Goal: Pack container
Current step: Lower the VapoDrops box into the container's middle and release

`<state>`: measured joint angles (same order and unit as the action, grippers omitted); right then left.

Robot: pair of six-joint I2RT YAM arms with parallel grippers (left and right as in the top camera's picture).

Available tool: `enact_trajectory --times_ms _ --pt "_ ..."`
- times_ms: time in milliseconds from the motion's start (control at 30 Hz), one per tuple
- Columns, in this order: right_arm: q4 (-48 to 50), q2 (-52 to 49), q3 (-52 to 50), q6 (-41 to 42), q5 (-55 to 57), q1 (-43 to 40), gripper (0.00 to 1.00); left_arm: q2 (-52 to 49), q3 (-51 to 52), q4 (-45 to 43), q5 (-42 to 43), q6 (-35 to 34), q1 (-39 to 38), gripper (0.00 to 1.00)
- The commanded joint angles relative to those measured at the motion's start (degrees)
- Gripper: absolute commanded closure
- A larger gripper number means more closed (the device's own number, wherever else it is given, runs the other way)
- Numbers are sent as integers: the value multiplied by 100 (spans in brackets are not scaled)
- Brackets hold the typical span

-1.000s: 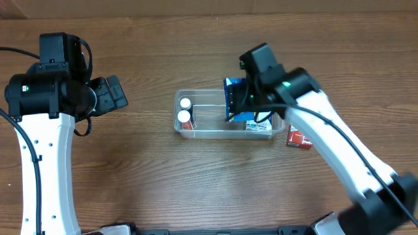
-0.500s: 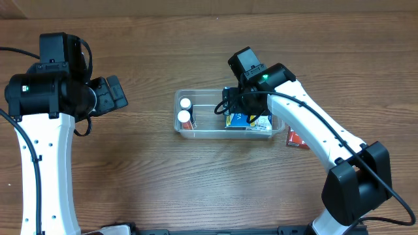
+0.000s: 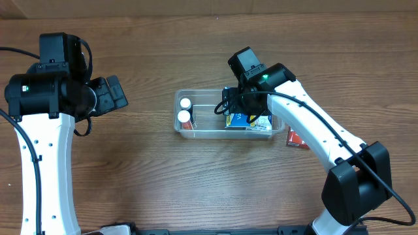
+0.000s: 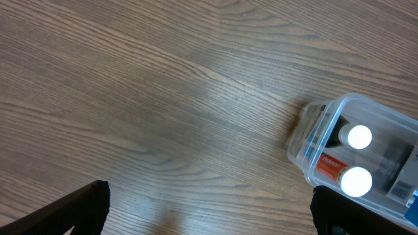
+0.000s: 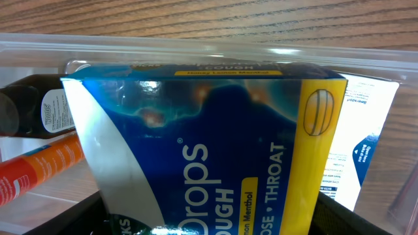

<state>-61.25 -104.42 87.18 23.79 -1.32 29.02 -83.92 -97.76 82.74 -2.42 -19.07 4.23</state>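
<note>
The clear container (image 3: 208,132) sits mid-table. Two white-capped bottles (image 3: 185,110) stand at its left end. My right gripper (image 3: 236,106) reaches into its right half, starting to open around a blue and yellow cough drops box (image 3: 245,119). In the right wrist view the box (image 5: 215,130) fills the space between my fingers (image 5: 215,212), with the container wall (image 5: 196,49) behind it. An orange bottle (image 5: 39,170) and a dark bottle (image 5: 32,111) lie to the left. My left gripper (image 3: 114,93) is open and empty, left of the container (image 4: 307,140).
A small red box (image 3: 299,139) lies on the table just outside the container's right end. A white printed box (image 5: 366,143) lies inside the container beside the blue one. The table is brown wood.
My right gripper has come down, bringing the blue box lower in the container. The right gripper has begun to open. The left arm is still.
</note>
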Motion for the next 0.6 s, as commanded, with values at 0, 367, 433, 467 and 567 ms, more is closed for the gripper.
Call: enact_trajectory --times_ms 0,367,433,467,567 --pt "28 46 20 28 -33 24 14 -7 17 2 -101 133 -7 0" --pt "31 46 15 28 -33 24 12 -7 17 -2 -116 155 -7 0" --pt "39 46 15 24 -28 24 12 -7 17 0 -116 155 -7 0" --pt "55 46 17 22 59 22 12 -7 17 0 -116 164 -7 0" --pt "-94 195 201 24 675 -2 7 -7 17 4 -116 234 -7 0"
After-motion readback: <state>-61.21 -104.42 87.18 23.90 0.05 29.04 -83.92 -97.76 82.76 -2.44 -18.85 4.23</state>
